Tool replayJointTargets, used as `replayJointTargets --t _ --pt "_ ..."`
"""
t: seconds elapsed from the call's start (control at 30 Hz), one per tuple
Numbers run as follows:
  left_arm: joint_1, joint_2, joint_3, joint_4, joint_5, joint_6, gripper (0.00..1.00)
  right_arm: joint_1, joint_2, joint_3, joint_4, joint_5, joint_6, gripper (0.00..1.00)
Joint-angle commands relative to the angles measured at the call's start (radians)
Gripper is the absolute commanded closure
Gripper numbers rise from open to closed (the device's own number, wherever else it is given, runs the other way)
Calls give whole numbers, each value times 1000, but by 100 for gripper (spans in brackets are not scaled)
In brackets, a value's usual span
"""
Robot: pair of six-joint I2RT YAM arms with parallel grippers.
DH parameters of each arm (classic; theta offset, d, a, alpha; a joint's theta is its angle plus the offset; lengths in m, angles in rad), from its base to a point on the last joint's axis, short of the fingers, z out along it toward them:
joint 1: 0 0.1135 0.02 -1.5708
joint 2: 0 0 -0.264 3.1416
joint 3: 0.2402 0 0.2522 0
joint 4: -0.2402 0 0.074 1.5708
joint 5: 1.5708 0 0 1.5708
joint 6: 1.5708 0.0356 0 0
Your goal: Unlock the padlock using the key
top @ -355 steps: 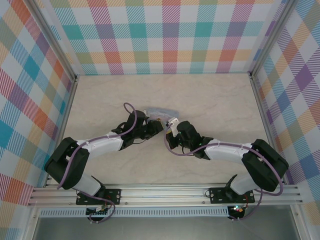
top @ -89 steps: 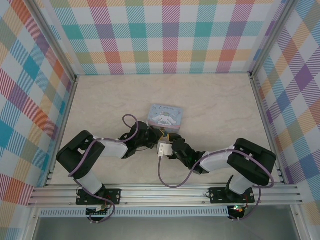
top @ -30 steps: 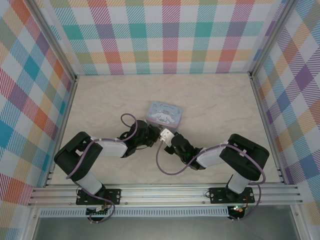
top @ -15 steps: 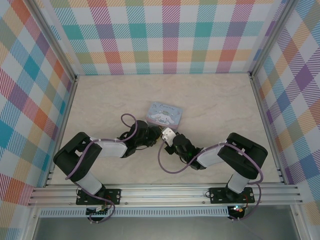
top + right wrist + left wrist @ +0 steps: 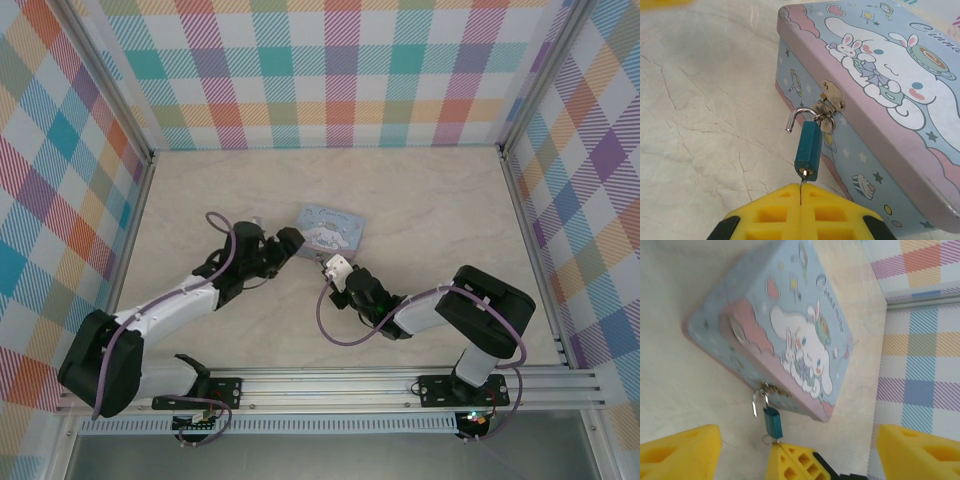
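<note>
You've got one padlock [image 5: 808,144], one key [image 5: 801,184], and one cartoon tin [image 5: 900,115] with one metal hasp [image 5: 832,100]. Two arms, so two grippers: left gripper [image 5: 288,240] and right gripper [image 5: 800,200]. Two yellow fingers [image 5: 680,450] each, four total. One table [image 5: 430,200], three plaid walls [image 5: 340,70].

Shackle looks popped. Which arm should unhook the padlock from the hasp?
Right. The right gripper is shut on the key, which sits in the base of the padlock, and the free end of the shackle is out. The left gripper is open, apart from the padlock, near the tin.
</note>
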Motion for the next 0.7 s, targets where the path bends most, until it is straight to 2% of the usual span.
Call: replayJointTargets --t 0.0,0.1,0.2,0.33,0.5,0.67 --pt "116 -13 86 -208 81 213 13 -2 10 -6 18 -20 26 100" --pt "234 57 185 -307 185 347 8 -2 12 -4 16 -19 26 100" --pt "278 160 293 -368 260 465 5 -2 16 -2 15 -16 30 100" --pt "281 310 419 -415 326 569 0 -2 20 3 5 -11 40 100" --pt "281 458 530 -416 375 618 0 -2 16 6 1 -10 51 100" --pt "277 566 601 -400 429 629 7 -3 15 14 -12 -11 50 100"
